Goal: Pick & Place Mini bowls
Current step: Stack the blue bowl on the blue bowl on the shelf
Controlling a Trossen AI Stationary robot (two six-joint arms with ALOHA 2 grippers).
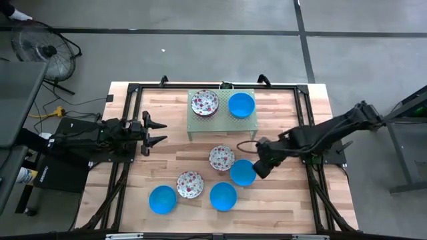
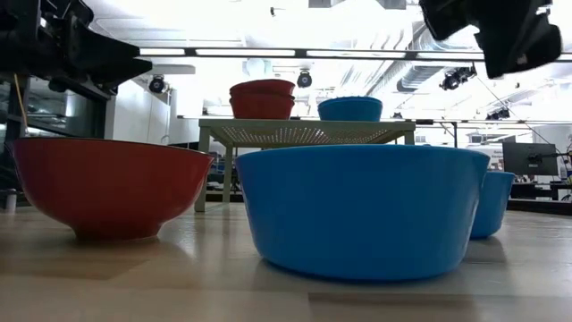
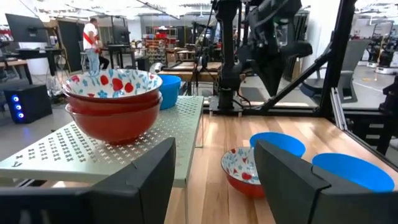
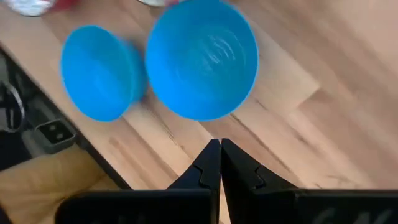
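Left gripper (image 1: 157, 133): waits at the surface's left edge, jaws spread apart, empty, aimed right toward the stand.
Blue bowl, near left (image 1: 162, 199): on the surface; floral bowl (image 1: 189, 184) just to its right.
Green stand (image 1: 222, 121): perforated, far centre; carries stacked floral bowls (image 1: 205, 103) and one blue bowl (image 1: 241, 105).
Centre group: floral bowl (image 1: 221, 158), blue bowl (image 1: 223, 196), all round, glossy, shallow.
Target blue bowl (image 1: 243, 173): lies just left of and beneath the right jaws; round, no long axis.
Right gripper (image 1: 263, 165): hangs above this bowl's right rim, jaws pressed together, empty; the nearer arm.
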